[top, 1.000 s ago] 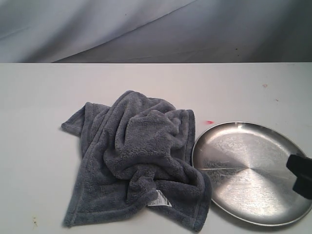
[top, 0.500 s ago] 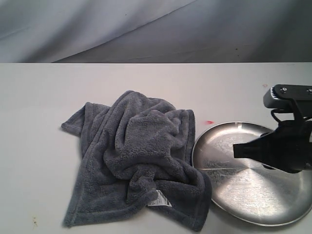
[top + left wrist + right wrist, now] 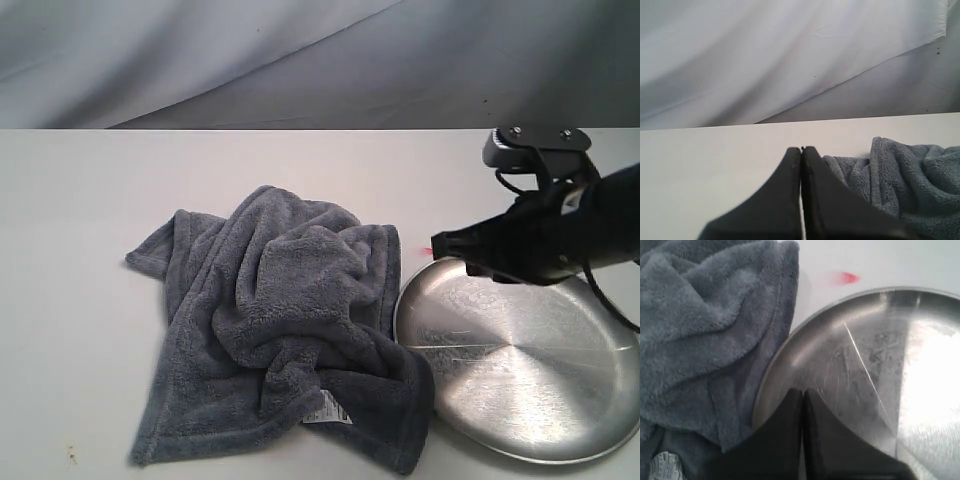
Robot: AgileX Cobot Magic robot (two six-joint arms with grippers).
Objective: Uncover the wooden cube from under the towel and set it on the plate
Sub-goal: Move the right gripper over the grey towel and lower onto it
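The dark grey towel (image 3: 280,325) lies bunched on the white table, its white tag (image 3: 326,408) near the front edge. The wooden cube is hidden. The silver plate (image 3: 520,400) sits right of the towel, touching its edge. My right gripper (image 3: 437,243) hangs shut and empty above the plate's far left rim, pointing at the towel; in the right wrist view its tips (image 3: 803,391) sit over the plate (image 3: 865,365) beside the towel (image 3: 705,330). My left gripper (image 3: 801,149) is shut and empty, out of the exterior view, with a towel (image 3: 910,175) corner beside it.
A small red mark (image 3: 430,250) sits on the table behind the plate (image 3: 850,277). A grey-white cloth backdrop (image 3: 300,60) hangs behind the table's far edge. The table (image 3: 80,230) is bare to the towel's left and behind it.
My right arm has come in from the right edge, dipped and swung left across the plate toward the towel. Towel and plate have not moved.
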